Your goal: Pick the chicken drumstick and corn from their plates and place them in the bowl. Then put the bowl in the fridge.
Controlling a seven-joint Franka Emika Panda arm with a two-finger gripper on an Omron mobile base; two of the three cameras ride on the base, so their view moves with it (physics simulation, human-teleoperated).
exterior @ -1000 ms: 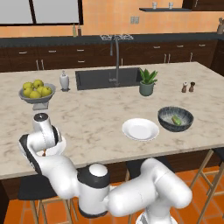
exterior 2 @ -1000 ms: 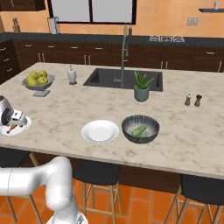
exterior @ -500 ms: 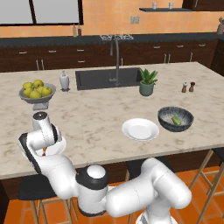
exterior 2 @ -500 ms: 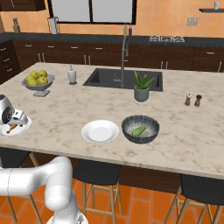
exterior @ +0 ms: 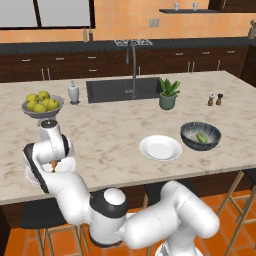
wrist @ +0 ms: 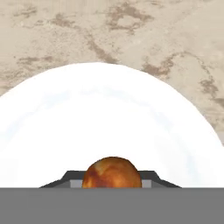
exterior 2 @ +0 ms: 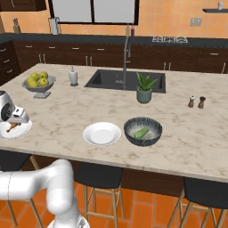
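Our hand (wrist: 112, 179) sits low on the plate (wrist: 109, 118), its jaws around the chicken drumstick (wrist: 112, 173). We should keep gripping firmly and lifting straight up.

The arm (exterior: 150, 225) is glossy white, built of fat rounded segments. Dark grey bands ring its joints, with a dark cap on one. The hand (exterior: 51, 142) is white too.
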